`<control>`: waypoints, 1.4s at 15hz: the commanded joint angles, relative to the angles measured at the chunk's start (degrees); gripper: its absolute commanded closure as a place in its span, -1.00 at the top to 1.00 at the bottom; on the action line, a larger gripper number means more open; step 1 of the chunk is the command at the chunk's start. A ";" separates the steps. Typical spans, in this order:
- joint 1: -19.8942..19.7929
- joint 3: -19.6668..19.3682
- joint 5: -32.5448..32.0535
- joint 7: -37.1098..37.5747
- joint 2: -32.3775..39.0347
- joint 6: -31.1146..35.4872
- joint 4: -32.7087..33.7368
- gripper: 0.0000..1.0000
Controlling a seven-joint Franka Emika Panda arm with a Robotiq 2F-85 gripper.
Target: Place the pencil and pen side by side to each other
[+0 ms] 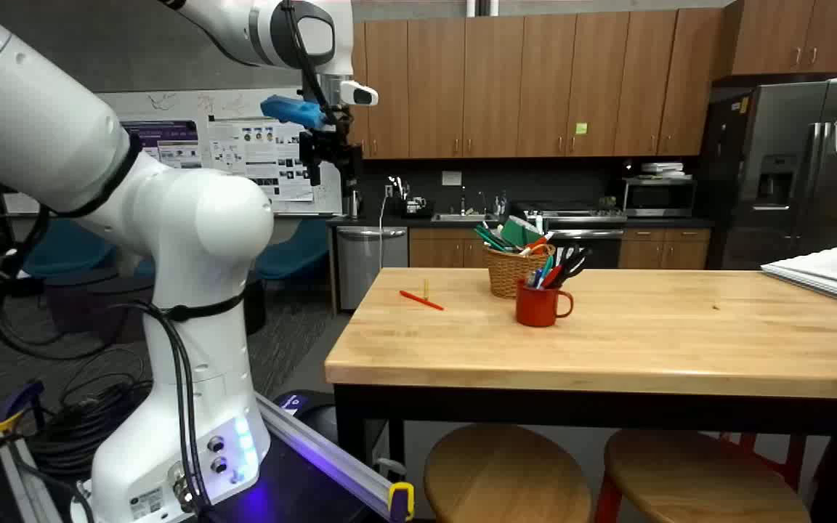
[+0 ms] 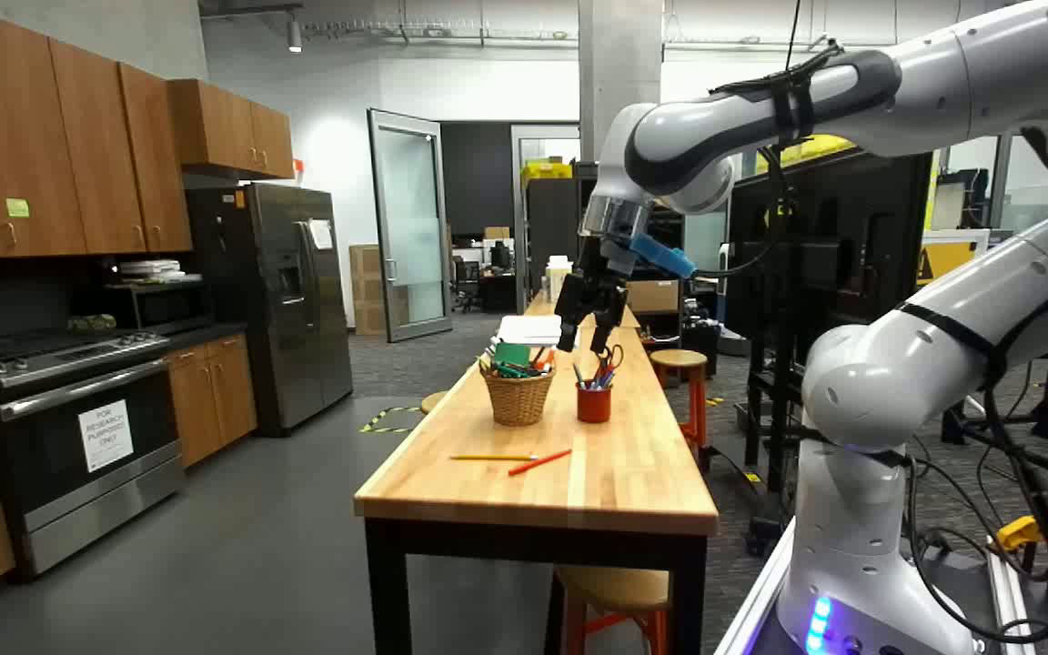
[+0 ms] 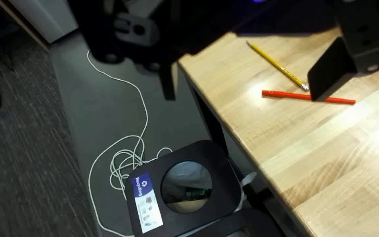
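Note:
A yellow pencil (image 3: pixel 276 65) and a red pen (image 3: pixel 283 94) lie apart on the wooden table, at an angle to each other. The pencil's eraser end points toward the pen's side in the wrist view. Both exterior views also show the pencil (image 2: pixel 488 457) and the pen (image 2: pixel 539 462) near the table's end. High above them my gripper (image 2: pixel 584 341) hangs in the air. Its fingers stand wide apart with nothing between them, so it is open. In the wrist view one finger (image 3: pixel 332 70) covers part of the pen from sight.
On the table (image 1: pixel 644 349) stand a wicker basket (image 1: pixel 509 272) full of stationery and a red mug (image 1: pixel 537 306) holding pens and scissors. White papers (image 1: pixel 836 272) lie farther along. Below the table edge are a recycling bin (image 3: pixel 224 177) and stools (image 1: pixel 509 472).

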 commanded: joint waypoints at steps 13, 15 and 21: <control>0.64 3.06 -0.83 -2.49 3.78 5.52 -0.05 1.00; 0.88 4.27 -2.58 -4.37 6.23 7.89 0.27 1.00; 2.39 5.78 -7.03 -8.29 16.60 14.29 4.70 1.00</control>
